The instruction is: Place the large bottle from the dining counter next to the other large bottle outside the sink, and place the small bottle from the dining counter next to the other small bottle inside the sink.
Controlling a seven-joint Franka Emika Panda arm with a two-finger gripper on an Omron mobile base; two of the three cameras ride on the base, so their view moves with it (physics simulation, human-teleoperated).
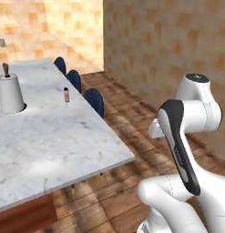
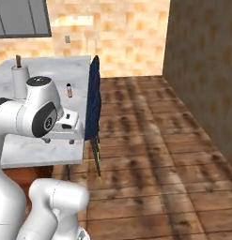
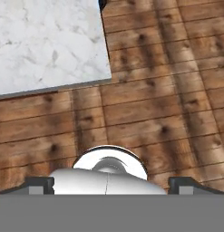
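A small bottle [image 1: 66, 94] [image 2: 69, 90] with a dark cap and a reddish body stands upright near the right edge of the marble dining counter [image 1: 54, 136] [image 2: 42, 145]. Further left on the counter stands a large white paper towel roll with a thin brown rod at the top. My gripper [image 3: 111, 186] points down at the wooden floor just off the counter's near corner [image 3: 63, 54], well short of both. It is open: its dark fingertips [image 3: 41, 185] sit wide apart with nothing between them.
Blue stools [image 1: 94, 101] [image 2: 93, 101] line the counter's right side. Open wooden floor [image 1: 145, 104] [image 2: 150, 140] stretches to the right, up to a tiled wall [image 1: 168, 41]. A grey window sits at the back left.
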